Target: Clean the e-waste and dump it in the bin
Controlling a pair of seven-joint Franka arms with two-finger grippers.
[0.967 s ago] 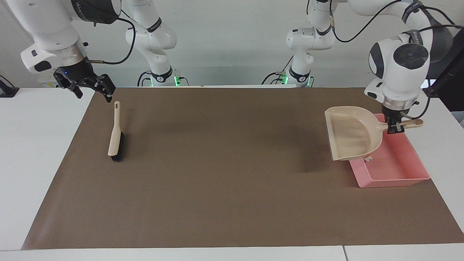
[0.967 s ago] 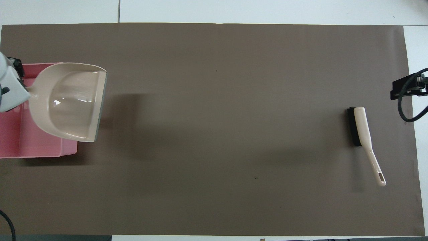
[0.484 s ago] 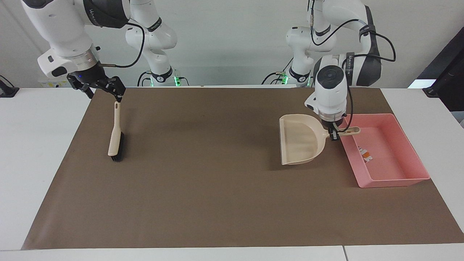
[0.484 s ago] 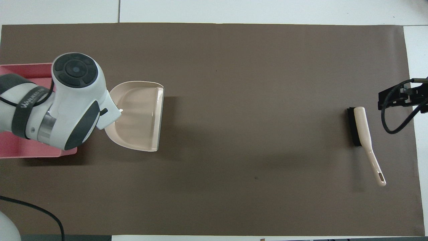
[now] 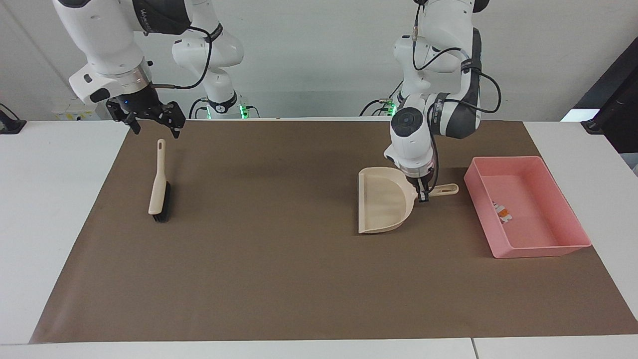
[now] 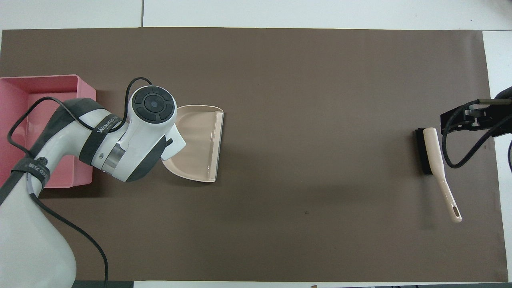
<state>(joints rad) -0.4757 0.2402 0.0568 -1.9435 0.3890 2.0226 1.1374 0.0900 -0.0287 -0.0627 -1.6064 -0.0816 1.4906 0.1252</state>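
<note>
The pink bin (image 5: 565, 247) (image 6: 60, 78) stands on the brown mat at the left arm's end of the table. A piece of e-waste (image 5: 502, 212), white with an orange patch, lies on its floor. My left gripper (image 5: 422, 193) is shut on the handle of the beige dustpan (image 5: 381, 204) (image 6: 198, 148). The pan is level and low at the mat beside the bin, its mouth turned toward the table's middle. In the overhead view the left wrist hides this gripper and the bin's floor. My right gripper (image 5: 155, 124) (image 6: 464, 120) hangs open in the air by the brush's bristled end, holding nothing.
A beige brush (image 5: 159, 184) (image 6: 434, 160) with black bristles lies on the mat at the right arm's end. The brown mat (image 5: 279, 259) covers most of the white table. Cables hang from both wrists.
The left arm has carried the dustpan off the bin, toward the table's middle, and lowered it to the mat. The right gripper has drifted a little toward the table's middle.
</note>
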